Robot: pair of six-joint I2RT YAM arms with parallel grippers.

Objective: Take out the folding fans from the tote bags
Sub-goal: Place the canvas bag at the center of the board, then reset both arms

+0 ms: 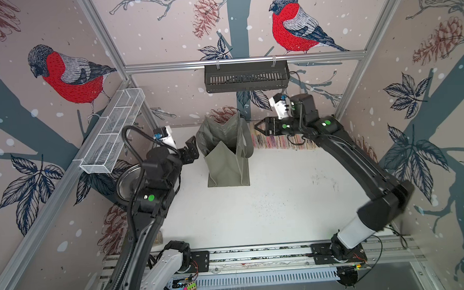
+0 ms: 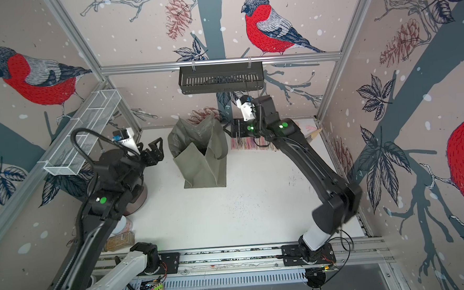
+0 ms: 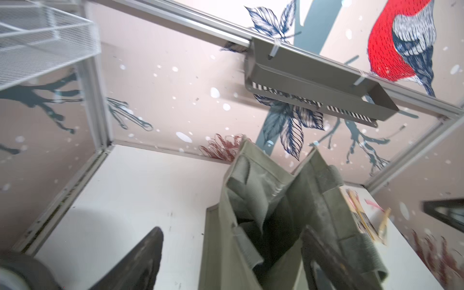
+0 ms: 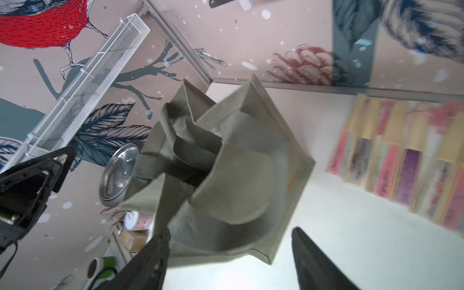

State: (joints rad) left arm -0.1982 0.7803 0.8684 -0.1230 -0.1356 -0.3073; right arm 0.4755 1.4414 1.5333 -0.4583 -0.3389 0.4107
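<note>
In both top views the tote [image 1: 228, 165] [image 2: 203, 169] stands on the bench [image 1: 269, 203] with its mouth slumped, and the fans [image 1: 277, 142] lie in a row just beside it at the far wall. The left jaws are spread just beside its left rim and the right jaws are spread over the row. Nothing holds the soft tote, so it may fold or tip. In the left wrist view a strap [image 3: 247, 247] hangs near one jaw and could snag. In the right wrist view the inside is dark, so it cannot be told if a fan remains, and a low sweep could scatter the row.
</note>
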